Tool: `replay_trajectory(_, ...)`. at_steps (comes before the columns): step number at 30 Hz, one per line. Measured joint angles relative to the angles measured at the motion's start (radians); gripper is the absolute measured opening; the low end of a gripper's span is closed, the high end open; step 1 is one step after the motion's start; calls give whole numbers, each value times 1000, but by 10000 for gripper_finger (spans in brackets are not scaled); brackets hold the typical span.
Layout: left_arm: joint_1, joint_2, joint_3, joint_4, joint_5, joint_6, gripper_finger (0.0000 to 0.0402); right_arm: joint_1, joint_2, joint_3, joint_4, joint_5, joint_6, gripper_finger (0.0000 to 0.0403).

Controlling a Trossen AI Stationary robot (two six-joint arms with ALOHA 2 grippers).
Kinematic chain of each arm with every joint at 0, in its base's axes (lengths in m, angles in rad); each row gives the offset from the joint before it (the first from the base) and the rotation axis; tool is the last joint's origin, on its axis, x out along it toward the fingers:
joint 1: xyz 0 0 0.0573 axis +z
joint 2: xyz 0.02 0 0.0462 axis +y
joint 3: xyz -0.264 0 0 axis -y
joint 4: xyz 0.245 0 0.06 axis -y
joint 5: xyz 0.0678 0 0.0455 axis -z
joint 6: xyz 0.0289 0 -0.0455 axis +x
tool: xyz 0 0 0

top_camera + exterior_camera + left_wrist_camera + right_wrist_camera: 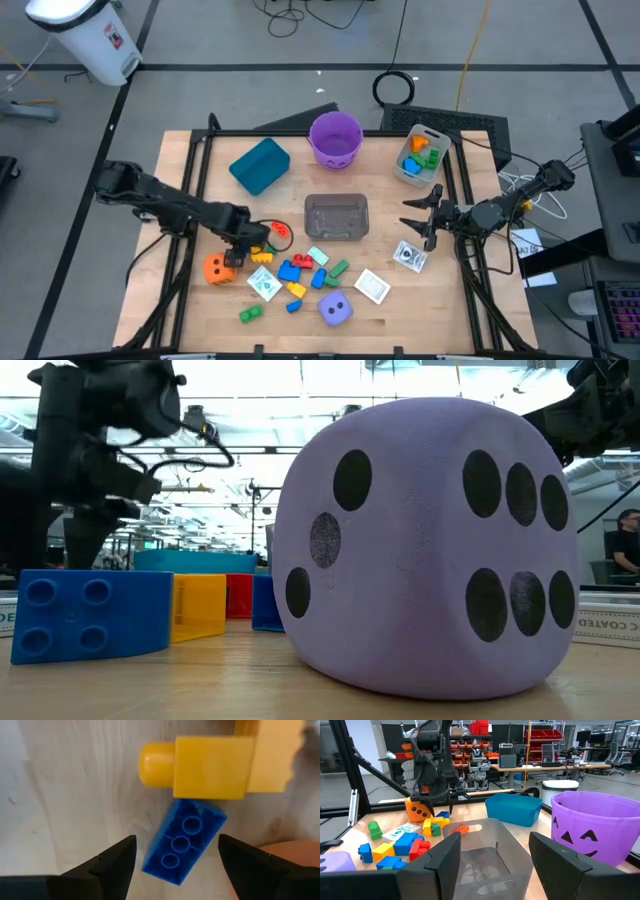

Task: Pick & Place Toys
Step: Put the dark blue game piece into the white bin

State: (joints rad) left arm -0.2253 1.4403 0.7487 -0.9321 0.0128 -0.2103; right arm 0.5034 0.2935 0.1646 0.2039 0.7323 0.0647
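Observation:
My left gripper (238, 254) points down over the toy pile at the table's left and stands open. Its fingers (117, 857) flank a small blue block (182, 842) that lies flat on the wood, with a gap on each side. A yellow block (212, 767) lies just beyond it, and the orange die (217, 268) is beside it. More blocks (300, 275), white cards (372, 286) and the purple die (336, 310) lie toward the near edge. My right gripper (420, 222) waits open and level at the right, facing the clear tub (485, 850).
A clear tub (337, 217) stands at the table's middle, with a teal bin (260, 165) and a purple bucket (335, 138) behind it. A second clear tub (420, 155) holding toys is at the far right. A black frame (200, 170) borders the table.

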Motion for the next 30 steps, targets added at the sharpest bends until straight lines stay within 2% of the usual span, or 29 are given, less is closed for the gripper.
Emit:
replay_trajectory(10,0,78,1,75,-30,36,257,0,0,0,-1,0,-1,210)
replay_trajectory(13,0,78,1,73,-33,60,226,0,0,0,0,0,-1,210)
replay_trajectory(19,0,79,11,64,-43,69,140,0,0,0,0,-1,2,210)
replay_trajectory(25,0,48,82,21,-94,68,139,0,0,0,1,-1,2,210)
replay_trajectory(30,0,0,220,-90,-180,59,139,0,0,0,7,-1,2,210)
